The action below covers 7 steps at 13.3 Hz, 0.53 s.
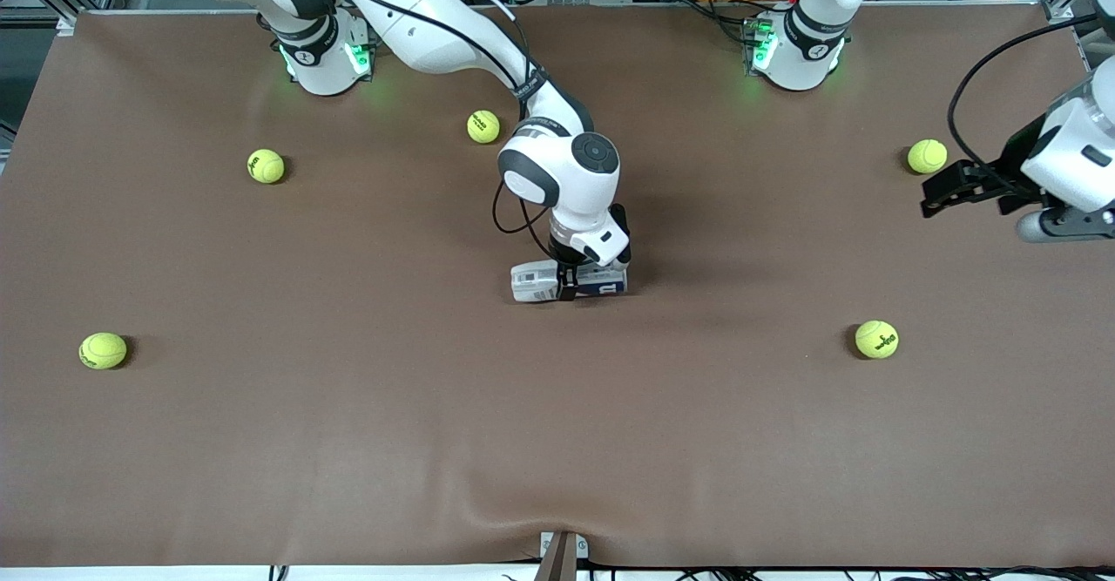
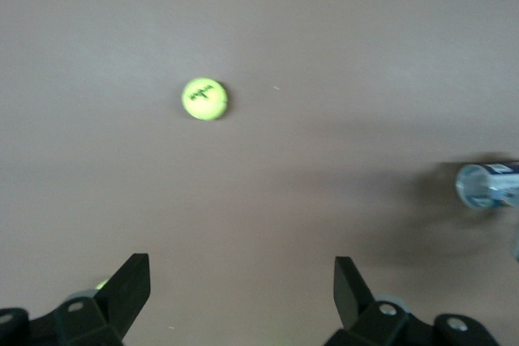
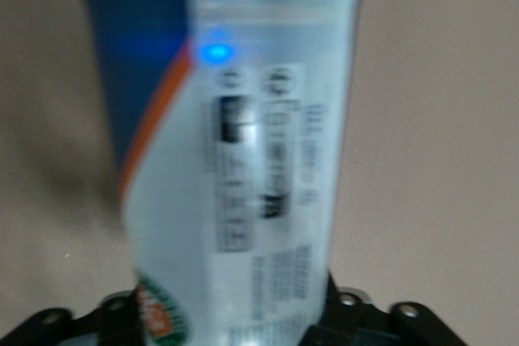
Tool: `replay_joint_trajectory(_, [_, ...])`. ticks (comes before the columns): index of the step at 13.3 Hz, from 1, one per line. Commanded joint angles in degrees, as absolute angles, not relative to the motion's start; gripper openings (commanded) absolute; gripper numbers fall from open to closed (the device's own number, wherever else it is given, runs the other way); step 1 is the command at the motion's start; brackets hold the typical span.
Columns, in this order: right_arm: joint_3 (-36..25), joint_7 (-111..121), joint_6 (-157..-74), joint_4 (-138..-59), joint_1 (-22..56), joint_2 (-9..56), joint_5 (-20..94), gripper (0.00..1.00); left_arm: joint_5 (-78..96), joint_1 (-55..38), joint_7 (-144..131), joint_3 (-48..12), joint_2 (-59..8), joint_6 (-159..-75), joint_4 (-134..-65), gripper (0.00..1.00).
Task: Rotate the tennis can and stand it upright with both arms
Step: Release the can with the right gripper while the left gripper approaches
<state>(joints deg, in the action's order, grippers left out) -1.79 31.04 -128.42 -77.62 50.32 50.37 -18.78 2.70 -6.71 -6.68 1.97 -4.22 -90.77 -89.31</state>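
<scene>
The tennis can [image 1: 538,282] lies on its side in the middle of the brown table, its length running between the two arms' ends. My right gripper [image 1: 566,288] comes down on it from above, with its fingers opening round the can's middle. In the right wrist view the can [image 3: 235,160] fills the frame between the gripper's [image 3: 235,326] dark fingers, which are mostly hidden. My left gripper [image 1: 929,198] moves open and empty above the table at the left arm's end. In its wrist view its fingers [image 2: 243,273] stand wide apart, and the can's end [image 2: 485,185] shows at the edge.
Several yellow-green tennis balls lie scattered: one [image 1: 483,126] farther from the camera than the can, one [image 1: 266,165] and one [image 1: 103,350] toward the right arm's end, one [image 1: 927,156] and one [image 1: 876,339] toward the left arm's end. One whole ball [image 2: 204,99] and a sliver of another show in the left wrist view.
</scene>
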Motion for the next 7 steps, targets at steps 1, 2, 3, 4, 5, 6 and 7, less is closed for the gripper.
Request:
replay_joint_trajectory(1, [-1.5,28.91,-128.41,-75.59,49.75,51.07,-21.27,1.0,7.46,-5.98,-6.06,2.02,-6.84,-90.62,-89.74,1.0])
replay_joint_trajectory(2, [-1.49,29.18,-128.41,-75.59,49.66,50.28,-21.27,1.0,9.82,-5.98,-6.33,2.11,-7.73,-90.62,-89.82,1.0])
replay_joint_trajectory(3, [-1.41,29.35,-128.15,-75.59,49.66,49.49,-20.92,1.0,12.45,-5.98,-6.42,2.11,-8.95,-90.53,-89.91,1.0])
replay_joint_trajectory(4, [-1.32,29.44,-127.71,-75.59,49.66,48.87,-20.66,1.0,15.7,-5.89,-6.59,2.11,-9.23,-90.53,-91.13,1.0])
replay_joint_trajectory(5, [-1.23,29.44,-126.84,-75.93,49.66,47.3,-20.57,1.0,19.91,-5.28,-7.29,2.28,-9.14,-90.44,-93.32,1.0])
replay_joint_trajectory(6, [-1.06,29.44,-125.09,-75.94,49.75,45.98,-20.48,1.0,22.82,-3.79,-7.38,2.2,-9.31,-90.44,-94.91,1.0])
replay_joint_trajectory(7, [-0.88,29.36,-122.98,-76.02,49.75,44.05,-20.22,1.0,25.11,-2.91,-7.21,2.2,-9.84,-90.44,-96.14,1.0])
